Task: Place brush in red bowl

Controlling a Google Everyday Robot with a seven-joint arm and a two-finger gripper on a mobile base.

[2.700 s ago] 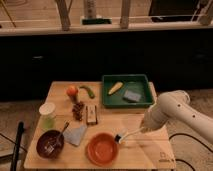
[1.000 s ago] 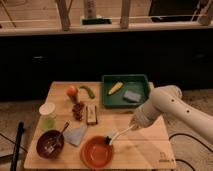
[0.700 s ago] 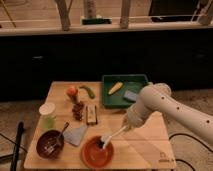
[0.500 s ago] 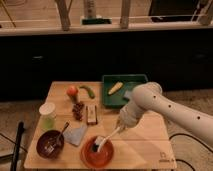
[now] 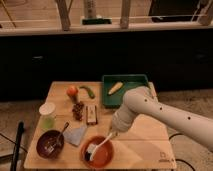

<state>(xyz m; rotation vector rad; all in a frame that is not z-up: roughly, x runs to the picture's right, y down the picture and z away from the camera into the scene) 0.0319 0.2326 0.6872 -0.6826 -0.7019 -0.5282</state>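
Bowls: two, the red bowl (image 5: 107, 159) at the lower centre of the frame and a dark maroon bowl (image 5: 41, 148) at lower left
Brush: one brush (image 5: 102, 144), tilted, with its dark head low inside the red bowl and its white handle rising to the upper right over the rim
Gripper: one gripper (image 5: 114, 132), just above and right of the red bowl, pinching the upper end of the brush handle
Arm: one white arm (image 5: 165, 116), coming in from the right edge and bending down at the middle of the frame
Other single things: a dark-handled utensil (image 5: 62, 131) leaning in the maroon bowl, a green tray (image 5: 125, 77) holding a yellow item (image 5: 115, 88), an orange fruit (image 5: 72, 91), a green vegetable (image 5: 88, 92), a bunch of grapes (image 5: 78, 110), a snack bar (image 5: 91, 114), a pale green cup (image 5: 47, 115), a grey cloth (image 5: 76, 135)
Change: 2.7 s ago the arm stood further right and the brush head was at the bowl's right rim; since then the arm has swung left and the head has come down into the bowl, while all else on the table lies as before
Surface: a light wooden table (image 5: 145, 146)
Room: a dark wall behind the table, a pale railing (image 5: 64, 15) across the top, a speckled floor (image 5: 20, 112) at the left
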